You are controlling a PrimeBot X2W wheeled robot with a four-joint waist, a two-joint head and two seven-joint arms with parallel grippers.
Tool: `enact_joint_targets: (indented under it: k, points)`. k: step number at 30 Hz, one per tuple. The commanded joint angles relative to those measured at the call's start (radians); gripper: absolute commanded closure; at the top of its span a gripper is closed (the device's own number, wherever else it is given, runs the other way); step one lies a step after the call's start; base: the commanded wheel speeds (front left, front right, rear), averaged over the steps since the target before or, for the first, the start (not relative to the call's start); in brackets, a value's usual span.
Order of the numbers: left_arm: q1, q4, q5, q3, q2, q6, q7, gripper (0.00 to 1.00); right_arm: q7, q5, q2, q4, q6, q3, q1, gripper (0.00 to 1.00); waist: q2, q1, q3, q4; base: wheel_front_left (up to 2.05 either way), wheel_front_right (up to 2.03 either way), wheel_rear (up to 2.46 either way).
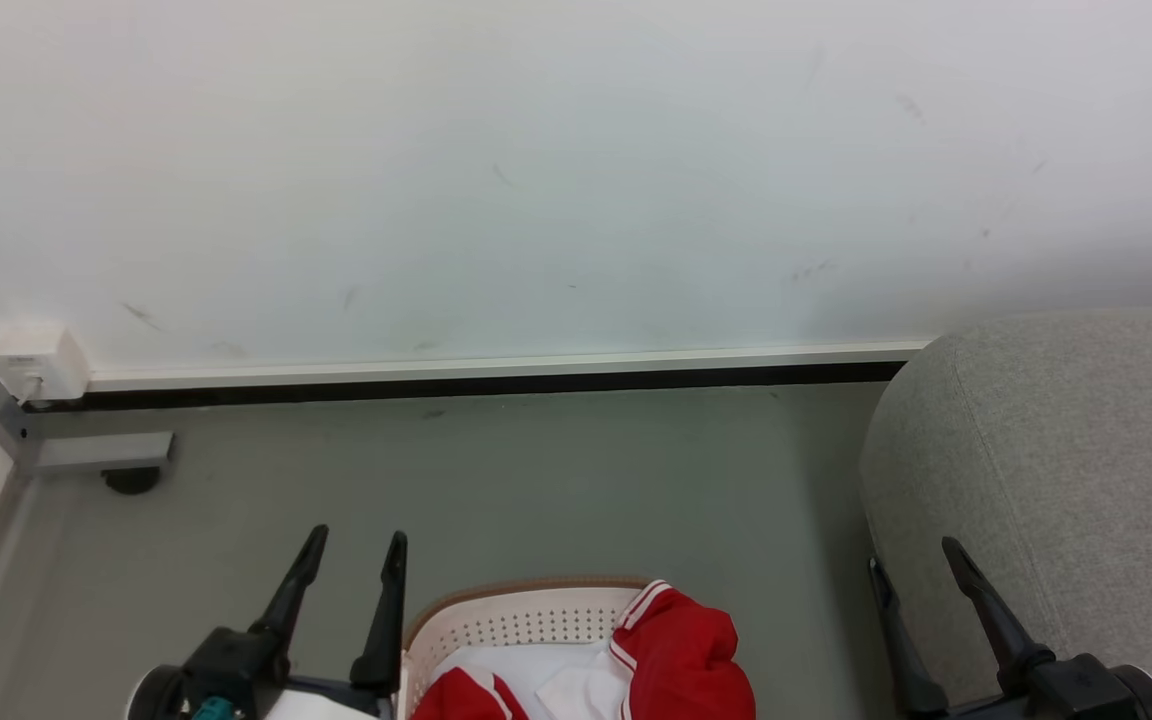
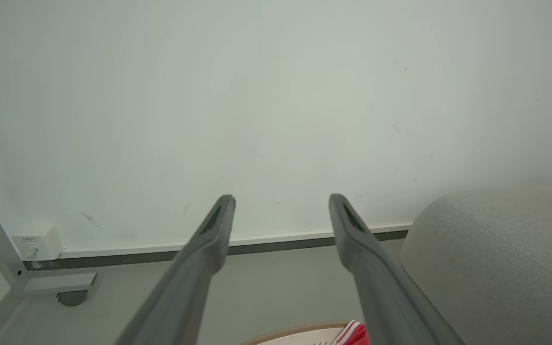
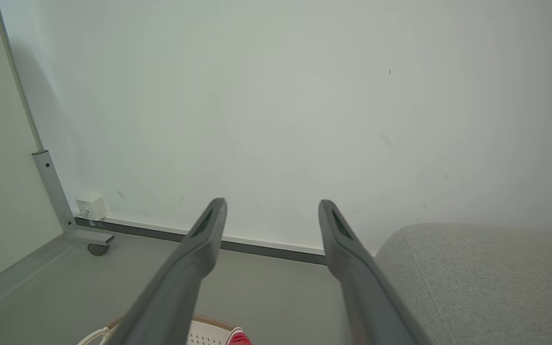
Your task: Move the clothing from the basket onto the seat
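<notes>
While both arms hang low over the smooth grey floor (image 1: 576, 480), nothing is held. At the far left corner of the floor, a small white plastic box (image 1: 36, 360) sits on the plain white wall (image 1: 576, 180). A grey metal foot (image 1: 101, 452) with a dark wheel under it stands just below the box.

Next is the left gripper (image 1: 358, 535). Its two long dark fingers are spread wide, with only air between them. Just beside it stands the cream-white plastic basket (image 1: 526, 605), which has small round holes and a brown rim. It is on the floor, well apart from the wall edge. The soft bright red clothing (image 1: 681, 650) with white stripes lies in the basket and bulges over its right side.

The right gripper (image 1: 913, 555) has its fingers spread wide too, and it is empty. It is in front of the left edge of the big grey woven seat (image 1: 1066, 470), which stands at the right, near the wall.
</notes>
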Motion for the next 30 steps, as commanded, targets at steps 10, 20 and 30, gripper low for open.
enact_joint_targets:
  k: [10, 20, 30]
  points:
    - [-0.004, 0.004, -0.024, 0.002, 0.007, -0.004, -0.001, 0.00, 0.000, 0.008, -0.006, -0.004, -0.002, -0.008, 0.009, 0.00, 0.0000, 0.0000, 0.002, -0.003, 0.00, 0.00, 0.00]
    - [-0.001, 0.001, -0.035, 0.005, 0.007, 0.000, -0.001, 0.00, 0.000, 0.015, -0.006, -0.010, -0.002, -0.003, 0.004, 0.00, 0.0000, 0.0000, 0.000, -0.009, 0.00, 0.00, 0.00]
    - [-0.004, 0.003, -0.041, 0.009, 0.007, -0.003, -0.001, 0.00, 0.000, 0.014, -0.006, -0.003, -0.002, -0.003, 0.002, 0.00, 0.0000, 0.0000, 0.002, -0.016, 0.00, 0.00, 0.00]
